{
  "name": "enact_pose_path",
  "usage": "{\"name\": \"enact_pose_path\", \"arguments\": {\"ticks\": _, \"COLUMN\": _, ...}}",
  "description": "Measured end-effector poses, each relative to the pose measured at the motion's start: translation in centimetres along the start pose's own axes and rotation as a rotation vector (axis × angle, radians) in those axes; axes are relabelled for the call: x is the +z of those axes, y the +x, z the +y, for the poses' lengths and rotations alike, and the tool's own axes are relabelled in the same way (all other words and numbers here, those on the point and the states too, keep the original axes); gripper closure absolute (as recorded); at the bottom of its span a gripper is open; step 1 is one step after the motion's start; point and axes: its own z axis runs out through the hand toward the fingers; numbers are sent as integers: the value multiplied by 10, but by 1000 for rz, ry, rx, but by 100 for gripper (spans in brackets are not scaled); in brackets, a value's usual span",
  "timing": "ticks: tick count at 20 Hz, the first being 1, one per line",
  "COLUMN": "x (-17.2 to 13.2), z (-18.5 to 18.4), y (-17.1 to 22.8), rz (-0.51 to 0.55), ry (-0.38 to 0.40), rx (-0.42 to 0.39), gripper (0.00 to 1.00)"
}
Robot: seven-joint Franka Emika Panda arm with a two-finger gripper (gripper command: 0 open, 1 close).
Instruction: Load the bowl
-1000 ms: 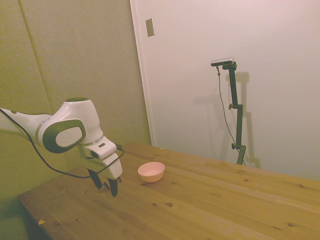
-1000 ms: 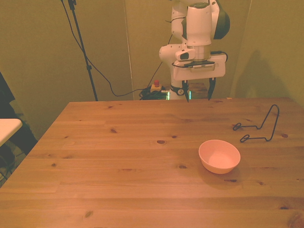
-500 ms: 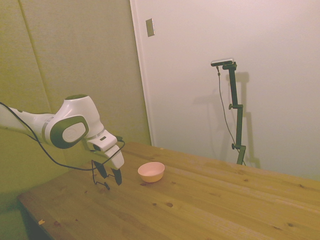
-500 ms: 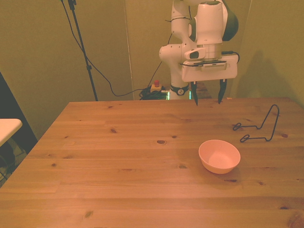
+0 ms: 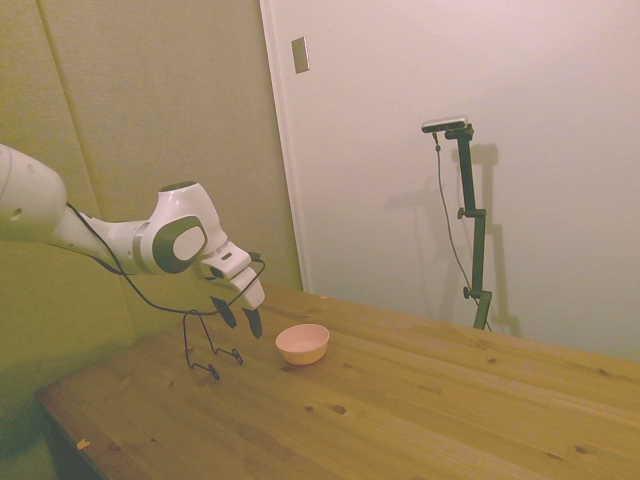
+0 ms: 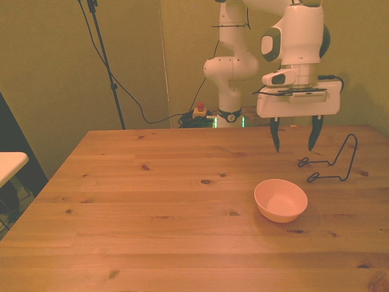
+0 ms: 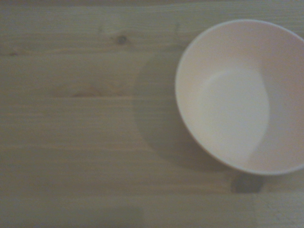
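Sitting upright, mouth up, bowl [image 6: 281,200] below spread-fingered, empty gripper [image 6: 293,135].

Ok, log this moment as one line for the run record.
gripper: open, above table, carrying nothing | bowl: empty, upright on table | wire rack: beside bowl, unloaded | contact: none

The robot arm [image 6: 234,61] was white and round, with dark grey patches at its joints. A thin black cable ran along it — the gripper [image 6: 293,135] had two dark pointed fingers [image 6: 275,135].
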Motion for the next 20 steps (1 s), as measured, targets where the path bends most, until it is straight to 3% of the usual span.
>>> {"name": "enact_pose_path", "arguments": {"ticks": 7, "x": 45, "z": -43, "y": 22, "rz": 22, "ry": -34, "rx": 54, "gripper": 0}}
{"name": "enact_pose_path", "arguments": {"ticks": 15, "x": 92, "z": -68, "y": 48, "rz": 29, "ry": -75, "rx": 93, "gripper": 0}}
{"name": "enact_pose_path", "arguments": {"ticks": 16, "x": 96, "z": -69, "y": 50, "rz": 28, "ry": -83, "rx": 95, "gripper": 100}}
{"name": "enact_pose_path", "arguments": {"ticks": 20, "x": 104, "z": -73, "y": 56, "rz": 27, "ry": -100, "rx": 100, "gripper": 100}}
